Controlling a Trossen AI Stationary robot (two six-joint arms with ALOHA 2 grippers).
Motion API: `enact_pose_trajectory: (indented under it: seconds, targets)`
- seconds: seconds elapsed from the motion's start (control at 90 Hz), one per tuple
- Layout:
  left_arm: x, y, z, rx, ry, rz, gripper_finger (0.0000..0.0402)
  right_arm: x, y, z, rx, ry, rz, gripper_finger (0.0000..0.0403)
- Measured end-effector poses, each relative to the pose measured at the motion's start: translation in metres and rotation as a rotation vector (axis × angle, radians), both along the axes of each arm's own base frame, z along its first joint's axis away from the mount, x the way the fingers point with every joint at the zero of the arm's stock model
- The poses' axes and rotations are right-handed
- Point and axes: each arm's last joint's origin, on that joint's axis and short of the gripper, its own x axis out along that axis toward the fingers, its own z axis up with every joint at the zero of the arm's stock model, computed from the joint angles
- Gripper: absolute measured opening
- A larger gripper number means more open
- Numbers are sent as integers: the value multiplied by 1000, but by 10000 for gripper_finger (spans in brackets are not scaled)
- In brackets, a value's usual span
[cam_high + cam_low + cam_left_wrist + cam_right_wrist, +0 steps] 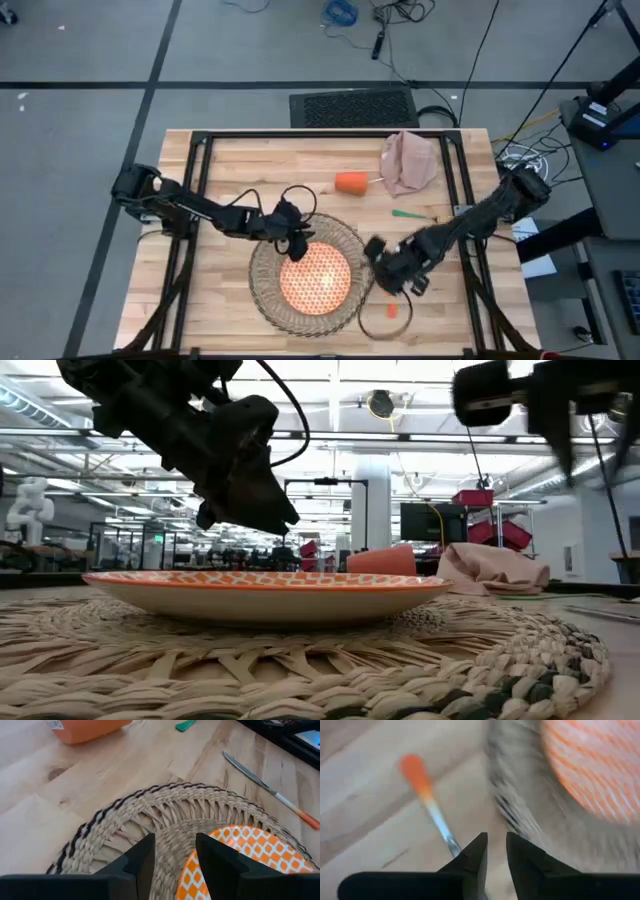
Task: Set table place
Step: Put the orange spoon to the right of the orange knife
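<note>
On the light-wood butcher-block table (230, 165), an orange-patterned round plate (316, 280) sits centred on a round woven wicker placemat (268, 290) — left gripper (296, 240) at its far rim, right gripper (385, 268) just beside it. A small orange cup (352, 182) lies near a crumpled beige cloth napkin (410, 162).

Two dark arms reach inward from opposite sides, the left gripper (291, 238) hanging with fingers (141, 862) slightly parted and holding nothing, the right gripper (388, 268) lowered with its fingers (476, 855) narrowly apart.
</note>
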Motion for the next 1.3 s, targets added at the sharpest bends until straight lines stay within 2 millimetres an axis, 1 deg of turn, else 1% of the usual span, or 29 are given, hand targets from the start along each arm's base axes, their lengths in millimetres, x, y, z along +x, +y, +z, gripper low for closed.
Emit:
enact_pose_trajectory:
  seconds: [0.111,0.233,0.411,0.578,0.656,0.744,0.833,0.922,1.056,1.144,1.233,1.3]
  targets:
    - [-1,-3,-1,35,15,-21,128,-5,-27,14,58,-47,-222,59]
    - [-2,-5,-1,67,19,-29,128,-13,-49,18,89,-123,-434,59]
    - [-3,-11,-1,75,19,-48,128,-31,-74,7,77,-149,-686,59]
    - [-6,-16,-4,88,63,-135,128,-49,-84,-13,118,-138,-849,59]
    - [-9,-15,-7,97,113,-135,128,-55,-86,-23,156,-169,-893,59]
    - [-11,-14,-10,113,149,-125,128,-58,-87,-35,210,-233,-899,59]
    - [-12,-14,-10,115,156,-128,128,-56,-91,-42,254,-306,-910,59]
    - [-12,-16,-10,116,151,-135,128,-55,-99,-46,255,-354,-951,59]
    - [-13,-21,-10,114,155,-177,128,-47,-115,-41,276,-460,-981,59]
    - [-14,-24,-10,109,156,-197,128,-41,-127,-35,308,-537,-961,59]
    - [-15,-29,-10,109,155,-215,128,-38,-144,-30,378,-570,-937,59]
    - [-16,-33,-10,107,154,-228,128,-42,-161,-31,380,-552,-978,59]
